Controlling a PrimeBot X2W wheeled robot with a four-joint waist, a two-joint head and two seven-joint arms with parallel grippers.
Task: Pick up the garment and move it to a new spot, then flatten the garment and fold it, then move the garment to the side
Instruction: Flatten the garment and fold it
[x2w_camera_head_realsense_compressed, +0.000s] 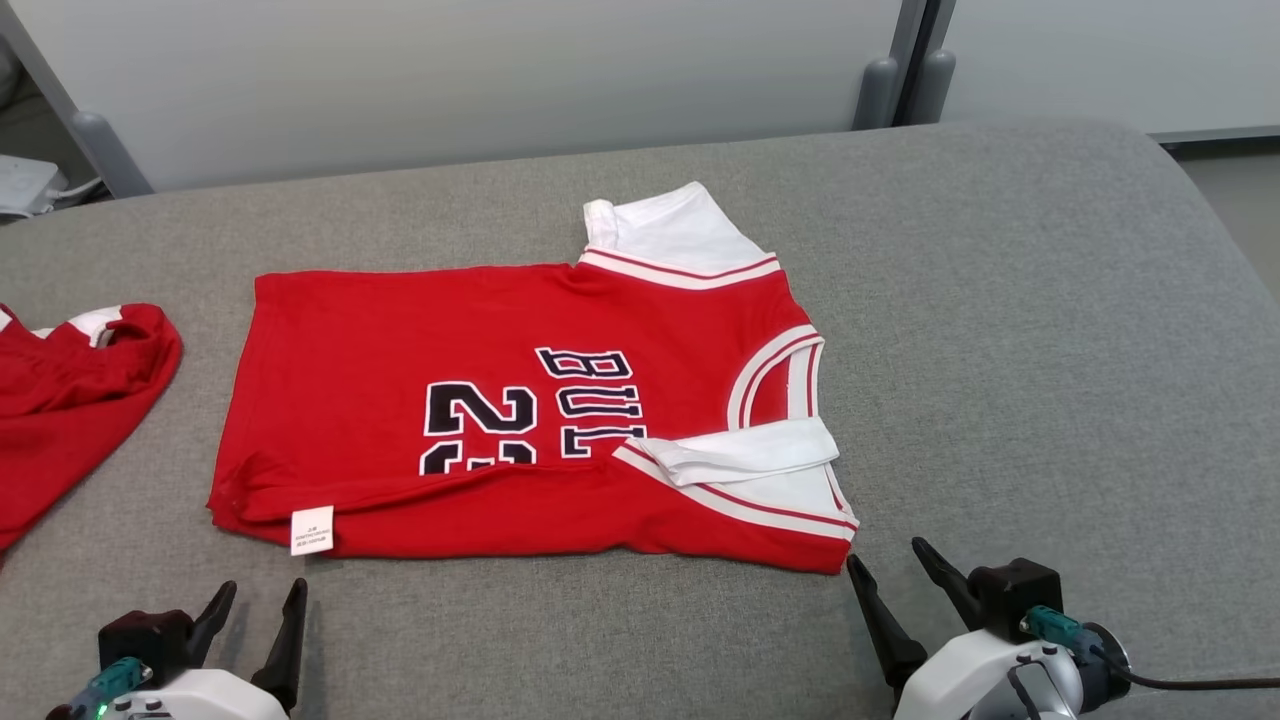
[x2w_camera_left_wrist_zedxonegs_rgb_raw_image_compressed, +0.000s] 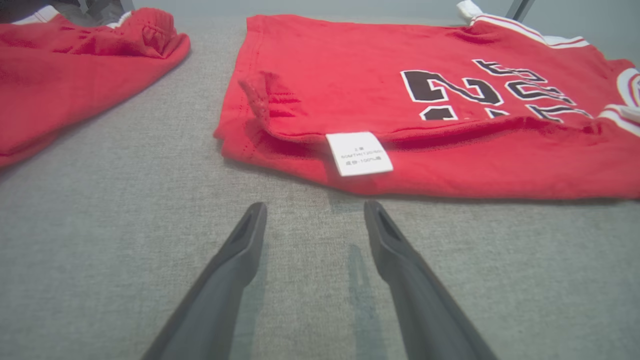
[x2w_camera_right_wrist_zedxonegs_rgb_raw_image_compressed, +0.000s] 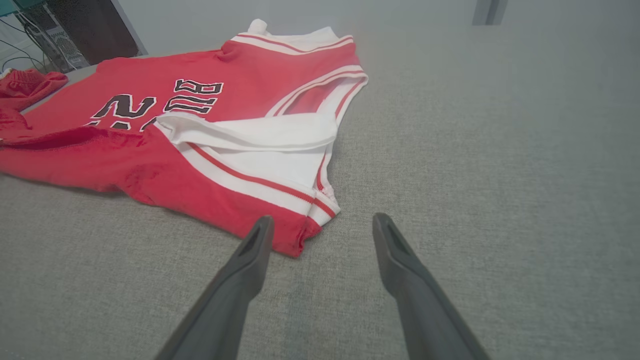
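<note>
A red basketball jersey (x2w_camera_head_realsense_compressed: 520, 410) with white trim and black lettering lies spread on the grey cushion, its near long edge folded over toward the middle. A white care label (x2w_camera_head_realsense_compressed: 311, 530) hangs at that folded edge. My left gripper (x2w_camera_head_realsense_compressed: 262, 598) is open just in front of the jersey's near left corner, its fingers (x2w_camera_left_wrist_zedxonegs_rgb_raw_image_compressed: 250, 235) pointing at the label (x2w_camera_left_wrist_zedxonegs_rgb_raw_image_compressed: 359, 153). My right gripper (x2w_camera_head_realsense_compressed: 893, 563) is open beside the near right corner (x2w_camera_right_wrist_zedxonegs_rgb_raw_image_compressed: 300, 240), nothing between its fingers. The jersey (x2w_camera_right_wrist_zedxonegs_rgb_raw_image_compressed: 200, 125) shows a white sleeve folded across its shoulder.
A second red garment (x2w_camera_head_realsense_compressed: 60, 400) lies bunched at the cushion's left edge, also seen as the red garment (x2w_camera_left_wrist_zedxonegs_rgb_raw_image_compressed: 65, 65) in the left wrist view. Grey cushion (x2w_camera_head_realsense_compressed: 1050, 350) stretches bare to the right. A pale wall panel (x2w_camera_head_realsense_compressed: 450, 70) stands behind.
</note>
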